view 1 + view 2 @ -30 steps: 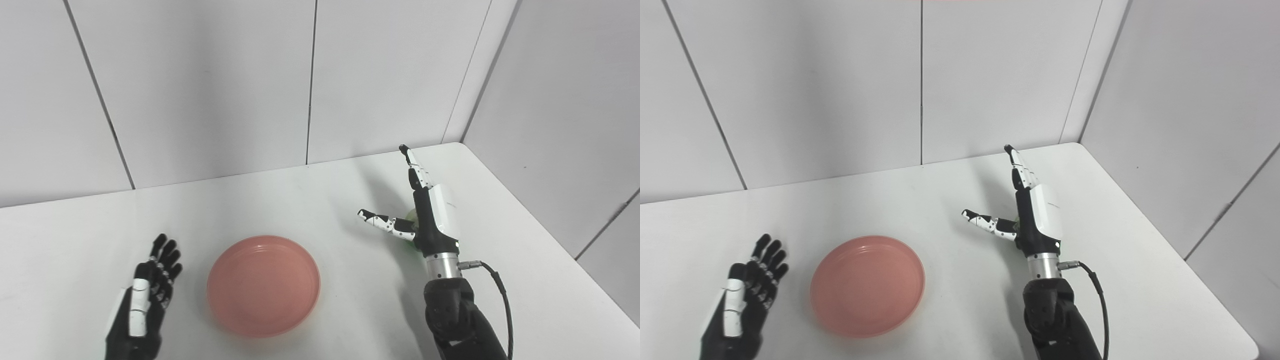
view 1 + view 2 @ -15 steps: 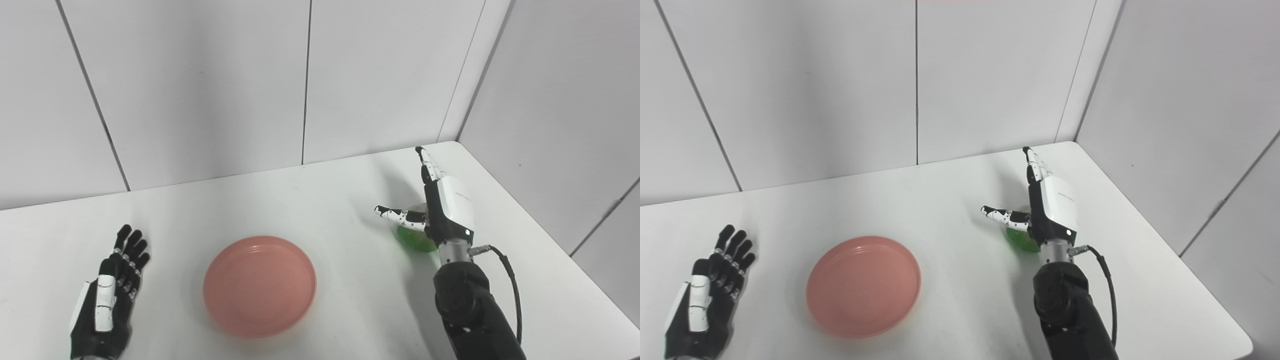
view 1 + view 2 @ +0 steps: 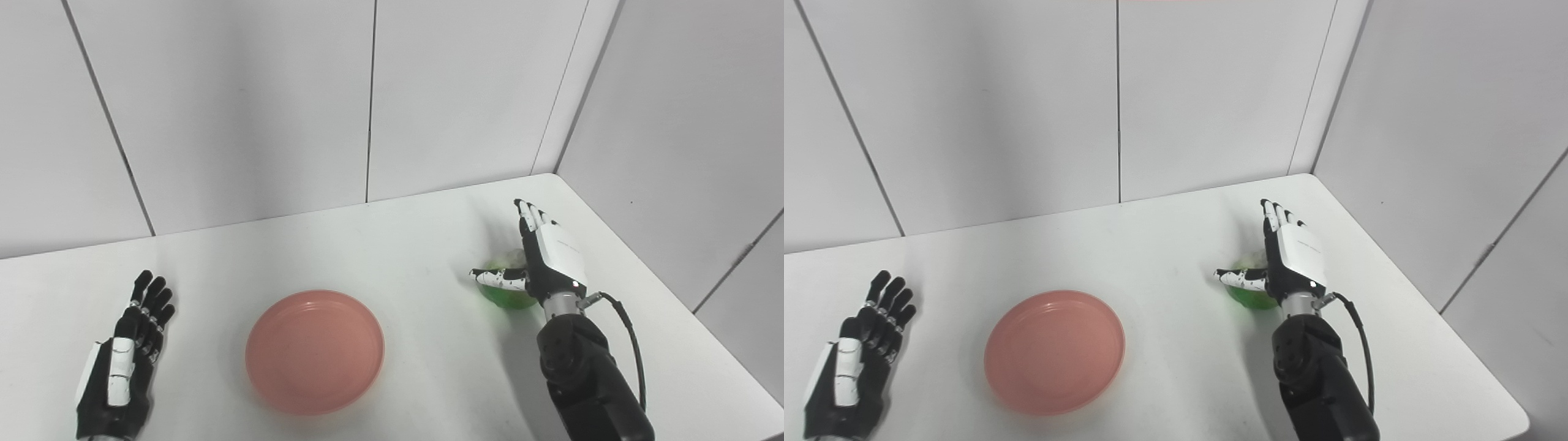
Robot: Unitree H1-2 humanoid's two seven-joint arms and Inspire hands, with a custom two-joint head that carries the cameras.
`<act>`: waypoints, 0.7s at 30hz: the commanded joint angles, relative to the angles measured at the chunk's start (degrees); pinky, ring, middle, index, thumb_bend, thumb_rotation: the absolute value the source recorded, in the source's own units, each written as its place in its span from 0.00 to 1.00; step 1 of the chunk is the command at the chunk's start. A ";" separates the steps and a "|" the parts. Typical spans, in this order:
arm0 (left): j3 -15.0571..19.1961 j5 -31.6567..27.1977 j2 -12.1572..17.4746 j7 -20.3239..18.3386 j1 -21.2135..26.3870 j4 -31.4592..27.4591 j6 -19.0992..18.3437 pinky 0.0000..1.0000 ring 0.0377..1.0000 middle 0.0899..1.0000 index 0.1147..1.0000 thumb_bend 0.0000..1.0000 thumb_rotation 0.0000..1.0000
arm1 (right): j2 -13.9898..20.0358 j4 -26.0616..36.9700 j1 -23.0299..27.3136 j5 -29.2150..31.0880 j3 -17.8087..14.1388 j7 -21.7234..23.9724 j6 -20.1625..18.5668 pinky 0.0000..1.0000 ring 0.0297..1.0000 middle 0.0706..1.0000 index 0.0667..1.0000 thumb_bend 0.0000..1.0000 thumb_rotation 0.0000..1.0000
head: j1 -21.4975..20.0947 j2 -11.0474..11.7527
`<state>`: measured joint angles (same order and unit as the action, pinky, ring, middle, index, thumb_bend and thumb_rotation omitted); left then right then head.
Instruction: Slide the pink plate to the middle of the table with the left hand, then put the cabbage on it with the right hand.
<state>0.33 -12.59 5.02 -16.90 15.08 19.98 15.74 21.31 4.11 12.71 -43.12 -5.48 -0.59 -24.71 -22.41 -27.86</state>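
Note:
The pink plate point(image 3: 315, 350) lies empty near the middle of the white table, towards the front. The green cabbage point(image 3: 507, 290) sits on the table to the right of the plate, partly hidden behind my right hand point(image 3: 548, 260). That hand is open right over the cabbage, fingers stretched up and away, thumb point(image 3: 499, 278) reaching across its top. I cannot tell whether it touches it. My left hand point(image 3: 125, 361) is open with fingers apart, resting at the front left, well clear of the plate.
The white table point(image 3: 392, 257) is closed in by white wall panels at the back and right. Its right edge point(image 3: 661, 269) runs close behind the right hand. A black cable point(image 3: 631, 343) loops from the right wrist.
My right hand has lowered and shifted right onto the cabbage, which now shows more. My left hand has drawn back left, away from the plate. The camera has shifted slightly.

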 commanded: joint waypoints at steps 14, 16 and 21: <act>-0.44 0.11 0.38 -0.98 -3.34 2.54 0.67 1.00 1.00 1.00 1.00 0.74 0.95 | -0.10 5.51 1.11 -3.13 -4.01 12.49 -2.19 0.75 0.88 0.93 0.89 0.93 0.12 | 0.12 -0.12; -0.51 0.14 0.41 -1.02 -3.40 2.35 0.59 1.00 1.00 1.00 1.00 0.74 0.95 | -0.94 5.39 1.32 -3.64 -4.86 12.61 -2.19 0.70 0.84 0.91 0.86 0.91 0.06 | 0.12 -0.12; -0.57 0.22 0.30 -0.78 -3.57 1.84 0.27 1.00 1.00 1.00 1.00 0.73 0.96 | -2.91 4.93 2.06 -4.60 -7.37 13.48 -2.19 0.65 0.80 0.89 0.83 0.87 0.00 | 0.07 -0.41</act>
<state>0.08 -12.44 5.16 -16.90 14.90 19.56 15.68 17.90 7.86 12.74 -46.56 -11.85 12.83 -26.95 -22.41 -28.21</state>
